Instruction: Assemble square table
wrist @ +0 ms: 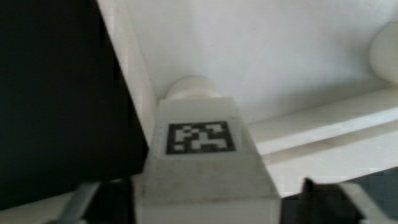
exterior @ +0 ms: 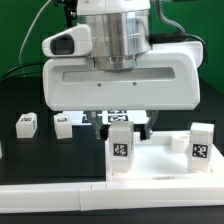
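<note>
I am fitting a white leg [exterior: 121, 150] upright into a corner of the square plate [exterior: 160, 166] on the black tabletop [exterior: 30, 160], my hand [exterior: 120, 123] hanging spread either side of it, likely needing next to close and twist it tight.

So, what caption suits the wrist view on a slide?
Tagged white leg upright on the square plate, straddled by the open gripper.
</note>
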{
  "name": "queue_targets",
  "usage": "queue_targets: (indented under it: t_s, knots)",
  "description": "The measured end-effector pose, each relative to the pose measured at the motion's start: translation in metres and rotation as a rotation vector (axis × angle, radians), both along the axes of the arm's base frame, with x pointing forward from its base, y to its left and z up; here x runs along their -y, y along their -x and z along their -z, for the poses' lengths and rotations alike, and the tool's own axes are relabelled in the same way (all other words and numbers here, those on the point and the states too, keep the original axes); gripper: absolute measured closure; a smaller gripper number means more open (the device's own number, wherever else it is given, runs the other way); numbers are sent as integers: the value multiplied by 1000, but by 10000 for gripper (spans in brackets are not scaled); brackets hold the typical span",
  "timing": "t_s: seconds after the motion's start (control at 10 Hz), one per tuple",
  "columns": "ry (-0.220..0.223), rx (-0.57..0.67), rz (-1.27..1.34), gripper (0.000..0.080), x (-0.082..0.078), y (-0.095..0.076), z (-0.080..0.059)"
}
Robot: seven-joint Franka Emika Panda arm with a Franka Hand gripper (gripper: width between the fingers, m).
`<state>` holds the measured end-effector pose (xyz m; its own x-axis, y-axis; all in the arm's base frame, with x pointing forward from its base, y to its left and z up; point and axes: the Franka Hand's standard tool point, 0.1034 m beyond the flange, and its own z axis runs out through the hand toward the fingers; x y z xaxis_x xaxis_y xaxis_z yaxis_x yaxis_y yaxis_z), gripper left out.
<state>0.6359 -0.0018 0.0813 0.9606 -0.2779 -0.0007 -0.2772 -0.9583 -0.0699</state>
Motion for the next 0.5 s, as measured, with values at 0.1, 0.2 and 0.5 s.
queue_targets:
  t_s: [0.1, 0.2, 0.5]
  knots:
    - [-2, -7, 112, 515, 1, 0, 0]
    - [-3, -11, 175, 515, 1, 0, 0]
    - [0, -9, 595, 515, 0, 4, 2]
